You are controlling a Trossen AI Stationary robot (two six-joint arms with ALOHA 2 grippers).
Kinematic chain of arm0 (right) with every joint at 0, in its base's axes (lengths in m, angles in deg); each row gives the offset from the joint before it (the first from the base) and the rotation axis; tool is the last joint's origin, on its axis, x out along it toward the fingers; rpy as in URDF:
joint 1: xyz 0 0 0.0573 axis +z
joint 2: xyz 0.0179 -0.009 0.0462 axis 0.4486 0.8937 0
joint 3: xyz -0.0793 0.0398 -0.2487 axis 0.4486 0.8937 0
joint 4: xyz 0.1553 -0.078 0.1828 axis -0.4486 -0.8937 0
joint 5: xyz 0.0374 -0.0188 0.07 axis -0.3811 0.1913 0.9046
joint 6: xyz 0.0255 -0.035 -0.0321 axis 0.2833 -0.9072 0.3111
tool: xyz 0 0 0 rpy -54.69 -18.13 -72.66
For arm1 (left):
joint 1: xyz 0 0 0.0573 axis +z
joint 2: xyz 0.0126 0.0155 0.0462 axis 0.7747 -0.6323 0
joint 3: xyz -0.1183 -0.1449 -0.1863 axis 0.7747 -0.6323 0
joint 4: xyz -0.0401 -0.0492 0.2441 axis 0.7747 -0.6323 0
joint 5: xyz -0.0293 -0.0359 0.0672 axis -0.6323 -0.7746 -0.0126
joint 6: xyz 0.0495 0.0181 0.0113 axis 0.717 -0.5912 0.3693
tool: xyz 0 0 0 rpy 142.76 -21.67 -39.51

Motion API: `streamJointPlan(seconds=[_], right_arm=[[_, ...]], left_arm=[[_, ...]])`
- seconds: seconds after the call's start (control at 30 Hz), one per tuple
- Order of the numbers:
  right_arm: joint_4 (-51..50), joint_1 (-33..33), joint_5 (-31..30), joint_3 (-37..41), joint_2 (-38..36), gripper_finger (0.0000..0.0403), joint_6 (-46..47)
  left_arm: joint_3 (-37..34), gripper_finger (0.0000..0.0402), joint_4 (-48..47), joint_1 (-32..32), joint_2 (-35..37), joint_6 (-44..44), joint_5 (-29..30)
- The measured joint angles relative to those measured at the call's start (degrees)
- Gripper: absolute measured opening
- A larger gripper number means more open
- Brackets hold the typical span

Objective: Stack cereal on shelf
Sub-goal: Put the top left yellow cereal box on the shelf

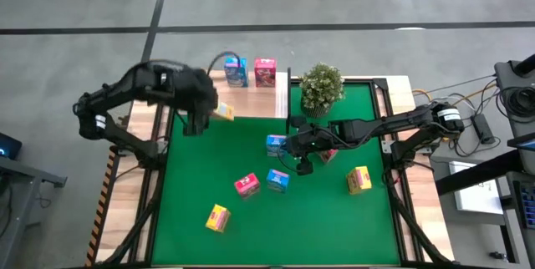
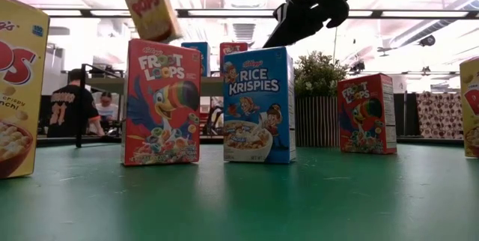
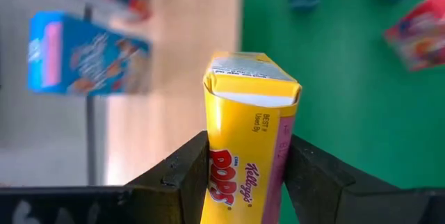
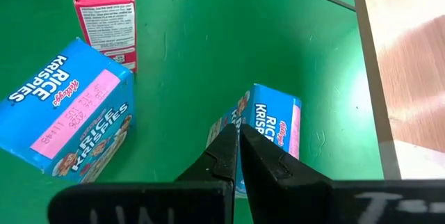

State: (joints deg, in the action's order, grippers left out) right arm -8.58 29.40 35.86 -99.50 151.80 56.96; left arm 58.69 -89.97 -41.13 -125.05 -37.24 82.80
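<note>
Your left claw point(image 3: 243, 182) grips yellow box point(image 3: 247, 140) upright, over shelf point(image 1: 255, 102) edge, w/ free board just beyond; right claw point(image 4: 236, 161) clenched, empty.

A yellow Pops box point(image 2: 152, 5) hung tilted above the Froot Loops box point(image 2: 162, 102). A Rice Krispies box point(image 2: 259, 105) stood just beside it on the green mat point(image 2: 239, 203).

**Surface and shelf, contents**

Green mat point(image 1: 251, 148) covers the surface. On it: blue boxes point(image 1: 277, 144) and point(image 1: 277, 180) near centre, pink-red box point(image 1: 247, 185), yellow boxes at 7 o'clock point(image 1: 217, 217) and 4 o'clock point(image 1: 359, 180), potted plant point(image 1: 321, 88) at 1 o'clock. Shelf point(image 1: 251, 98) at 12 o'clock carries one blue box point(image 1: 236, 72) and one pink-red box point(image 1: 265, 73).
</note>
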Motion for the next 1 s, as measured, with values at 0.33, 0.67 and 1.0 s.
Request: streamJointPlan(seconds=[0.33, 0.67, 1.0], right_arm=[[0.02, 0.0, 0.0, 0.0, 0.0, 0.0009, 0.0], [0.02, -0.04, 0.0, 0.02, 0.0, 0.0009, -2.42], [-0.22, -0.02, 0.24, 0.02, 0.0, 0.0009, -3.06]], left_arm=[[-0.3, 0.015, 0.86, 21.73, -2.45, 16.25, 0.04], [-0.23, 0.015, 2.01, 24.6, -3.51, 22.58, 3.63], [0.71, 0.015, 2.17, 28.5, -9.74, 26.59, 3.02]])
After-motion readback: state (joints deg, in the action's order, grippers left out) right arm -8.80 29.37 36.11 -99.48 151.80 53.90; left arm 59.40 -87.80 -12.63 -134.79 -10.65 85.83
